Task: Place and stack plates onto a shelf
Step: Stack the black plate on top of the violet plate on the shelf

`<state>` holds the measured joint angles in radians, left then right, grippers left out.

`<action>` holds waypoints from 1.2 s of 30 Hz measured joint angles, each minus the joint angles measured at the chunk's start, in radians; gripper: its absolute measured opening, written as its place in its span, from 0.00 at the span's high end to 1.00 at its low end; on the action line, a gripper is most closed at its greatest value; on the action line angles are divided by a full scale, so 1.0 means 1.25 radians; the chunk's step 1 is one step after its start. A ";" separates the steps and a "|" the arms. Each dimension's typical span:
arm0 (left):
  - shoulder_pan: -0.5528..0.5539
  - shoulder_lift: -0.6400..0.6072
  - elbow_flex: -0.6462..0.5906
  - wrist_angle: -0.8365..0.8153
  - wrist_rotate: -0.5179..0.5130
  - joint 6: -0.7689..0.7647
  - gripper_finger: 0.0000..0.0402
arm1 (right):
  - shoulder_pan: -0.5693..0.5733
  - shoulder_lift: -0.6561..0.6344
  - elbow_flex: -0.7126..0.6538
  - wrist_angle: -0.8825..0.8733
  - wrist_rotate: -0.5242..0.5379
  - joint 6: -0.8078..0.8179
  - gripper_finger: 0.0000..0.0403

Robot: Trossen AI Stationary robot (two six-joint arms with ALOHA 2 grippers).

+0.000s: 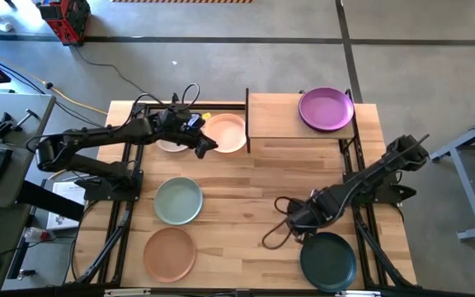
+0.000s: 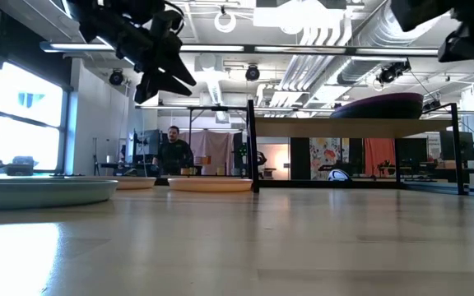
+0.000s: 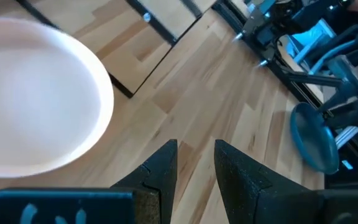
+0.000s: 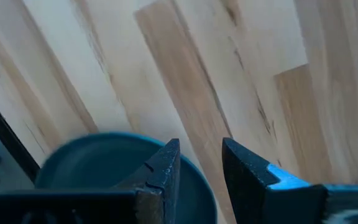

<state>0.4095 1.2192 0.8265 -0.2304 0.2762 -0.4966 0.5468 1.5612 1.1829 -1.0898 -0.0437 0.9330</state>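
Observation:
A purple plate (image 1: 326, 109) rests on the raised shelf (image 1: 279, 120) at the back right. A peach plate (image 1: 228, 132) lies flat on the table just left of the shelf, with a beige plate (image 1: 170, 145) beside it, half hidden under my left arm. My left gripper (image 1: 209, 145) hovers open above the peach plate's near rim (image 3: 36, 99), its fingers tipped downward. A sage green plate (image 1: 178, 200) and a terracotta plate (image 1: 170, 252) lie toward the near left. My right gripper (image 1: 293, 221) points down, open, above bare table beside the dark green plate (image 1: 328, 260).
The shelf's black posts (image 2: 252, 144) stand right next to the peach plate. Black cables (image 1: 275, 235) trail from my right arm over the table. Bare wood lies in the table's middle (image 1: 254, 190). A person (image 2: 174, 152) stands in the room beyond.

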 joint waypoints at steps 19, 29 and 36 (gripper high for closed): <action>-0.065 0.051 0.000 -0.007 0.009 -0.166 0.77 | 0.097 0.000 -0.111 0.170 0.005 -0.244 0.76; -0.137 0.051 0.000 -0.006 -0.038 -0.197 0.77 | 0.118 0.002 -0.123 0.191 0.034 -0.337 0.76; -0.164 0.051 0.000 -0.004 -0.069 -0.223 0.77 | 0.121 0.003 -0.125 0.204 0.034 -0.355 0.76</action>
<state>0.2040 1.2835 0.8265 -0.2359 0.1899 -0.7754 0.6975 1.5650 1.0262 -0.8344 -0.0017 0.4897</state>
